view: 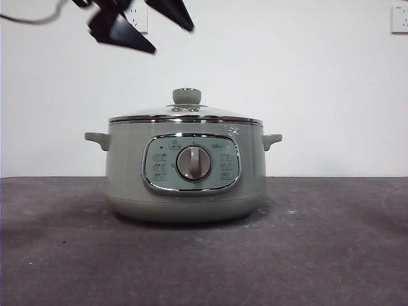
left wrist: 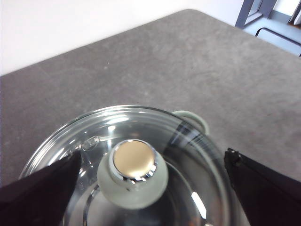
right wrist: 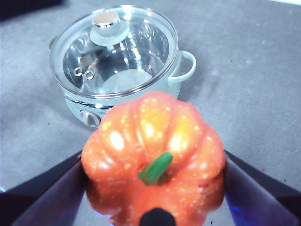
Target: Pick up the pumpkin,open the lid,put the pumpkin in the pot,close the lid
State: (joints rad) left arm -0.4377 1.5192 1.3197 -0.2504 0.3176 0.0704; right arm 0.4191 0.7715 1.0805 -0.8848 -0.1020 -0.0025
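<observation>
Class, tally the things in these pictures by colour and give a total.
Sage green: 1, the round electric cooker pot
Clear glass with chrome rim: 1, the domed lid
Orange-red: 1, the ribbed toy pumpkin
Total: 3

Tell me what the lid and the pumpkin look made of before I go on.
The lid looks like clear glass with a chrome rim: the pot's inside shows through it. Its knob seems matte plastic with a metallic cap. The pumpkin in the right hand looks like glossy plastic, with bright highlights.

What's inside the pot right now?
Through the glass lid, the pot shows only its bare shiny metal bottom. The pumpkin is outside, held in the right gripper.
</observation>
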